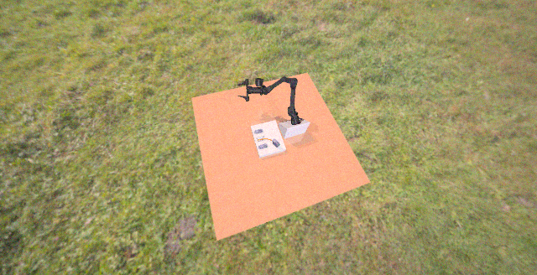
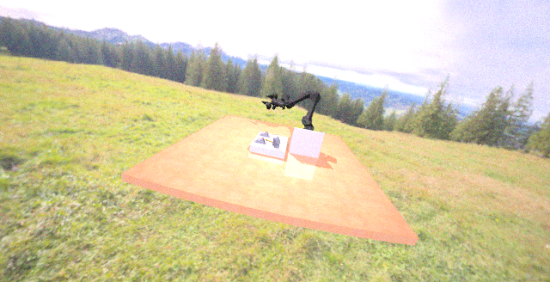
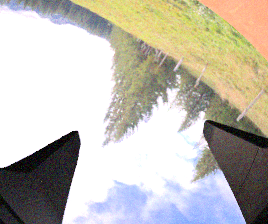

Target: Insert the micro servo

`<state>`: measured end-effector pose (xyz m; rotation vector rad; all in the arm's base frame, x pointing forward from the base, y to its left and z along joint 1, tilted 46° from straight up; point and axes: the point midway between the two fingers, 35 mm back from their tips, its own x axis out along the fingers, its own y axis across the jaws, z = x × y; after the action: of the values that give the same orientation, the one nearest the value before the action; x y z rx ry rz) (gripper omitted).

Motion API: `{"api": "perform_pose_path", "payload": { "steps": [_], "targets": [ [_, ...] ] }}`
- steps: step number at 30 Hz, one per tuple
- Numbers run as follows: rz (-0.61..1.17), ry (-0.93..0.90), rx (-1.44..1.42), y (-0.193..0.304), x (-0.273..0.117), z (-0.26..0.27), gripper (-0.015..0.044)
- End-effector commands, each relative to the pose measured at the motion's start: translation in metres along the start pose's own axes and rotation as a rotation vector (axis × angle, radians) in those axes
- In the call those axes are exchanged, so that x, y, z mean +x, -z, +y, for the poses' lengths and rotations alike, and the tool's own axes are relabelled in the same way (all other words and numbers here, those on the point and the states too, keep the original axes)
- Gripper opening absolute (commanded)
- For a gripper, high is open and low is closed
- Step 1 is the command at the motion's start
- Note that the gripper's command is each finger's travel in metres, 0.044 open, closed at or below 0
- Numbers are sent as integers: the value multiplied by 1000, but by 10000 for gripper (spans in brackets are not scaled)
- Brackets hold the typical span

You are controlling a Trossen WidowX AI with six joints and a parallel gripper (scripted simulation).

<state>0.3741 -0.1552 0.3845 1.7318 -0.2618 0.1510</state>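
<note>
My gripper (image 1: 239, 90) (image 2: 265, 99) (image 3: 143, 132) is open and empty, high above the table and well away from the deck. The white deck (image 1: 268, 128) (image 2: 266, 150) stands on the table. The loose micro servo (image 1: 276, 142) (image 2: 276, 142), dark blue-grey, lies on the deck's side nearer the white panel. Its orange cable (image 1: 267, 139) runs across the deck towards the marked pocket (image 1: 260, 139), between two other servos. Whether the cable end covers the pocket is too small to tell. The servo's exact tilt and shaft direction are also unclear. The wrist view shows no servo or deck.
Two similar servos (image 1: 258, 131) (image 1: 263, 146) sit on the deck on either side of the pocket. A white slanted panel (image 1: 297, 129) (image 2: 307, 143) stands between the deck and the arm's base side. The orange table (image 1: 252, 191) (image 2: 241, 183) ends at grass all round.
</note>
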Motion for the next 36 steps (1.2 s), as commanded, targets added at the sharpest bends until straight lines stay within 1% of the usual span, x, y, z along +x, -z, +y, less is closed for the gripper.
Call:
{"api": "perform_pose_path", "payload": {
  "steps": [1,10,19,26,36],
  "targets": [
    [-5,68,27,6,8,-25,440],
    [-47,292,130,22,24,-102,440],
    [-74,508,181,51,22,-173,440],
    [-111,702,182,73,11,-230,440],
    [-161,972,127,103,-24,-301,440]
  ]
}}
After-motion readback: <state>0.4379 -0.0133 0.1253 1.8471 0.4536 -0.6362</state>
